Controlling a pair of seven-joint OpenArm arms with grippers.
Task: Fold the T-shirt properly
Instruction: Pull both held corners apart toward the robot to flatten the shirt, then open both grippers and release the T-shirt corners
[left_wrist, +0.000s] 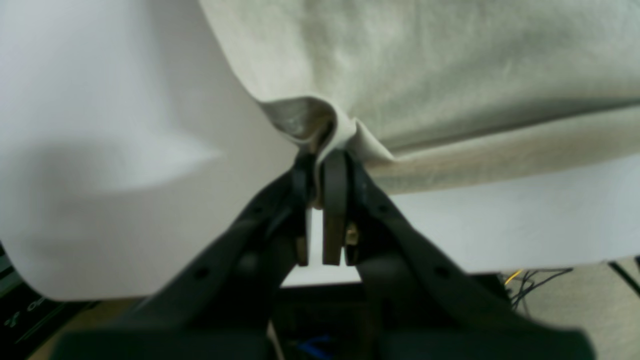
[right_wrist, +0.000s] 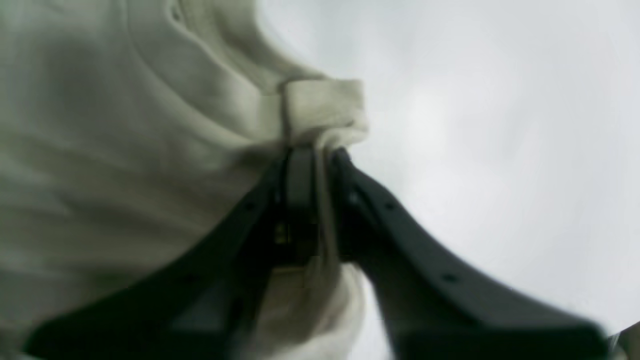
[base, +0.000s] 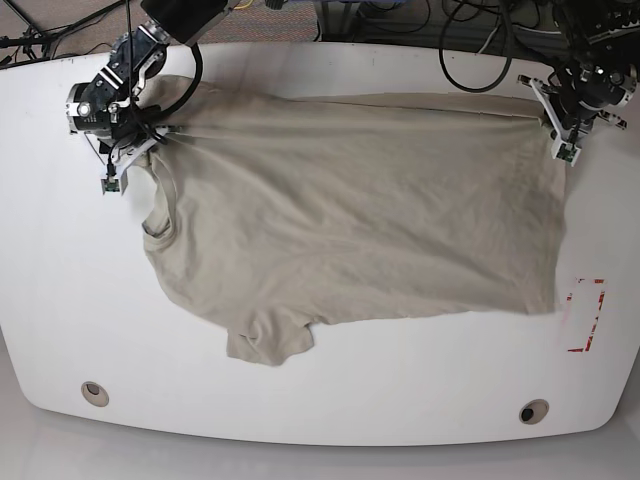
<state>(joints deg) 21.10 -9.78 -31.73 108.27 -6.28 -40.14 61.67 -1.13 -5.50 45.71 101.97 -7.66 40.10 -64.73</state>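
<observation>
The beige T-shirt (base: 350, 210) lies spread on the white table (base: 320, 400), collar at the left, hem at the right, and one sleeve pointing toward the front edge. My left gripper (base: 553, 128) is at the shirt's far right corner. In the left wrist view, the left gripper (left_wrist: 320, 160) is shut on a pinched fold of the T-shirt's (left_wrist: 450, 75) edge. My right gripper (base: 145, 148) is at the far left shoulder. In the right wrist view, the right gripper (right_wrist: 312, 155) is shut on a bunched fold of the T-shirt (right_wrist: 125, 150).
A red corner marking (base: 588, 315) is on the table at the right, just beyond the hem. Two round holes (base: 95, 392) (base: 532, 411) sit near the front edge. Cables (base: 470, 30) run behind the table's far edge.
</observation>
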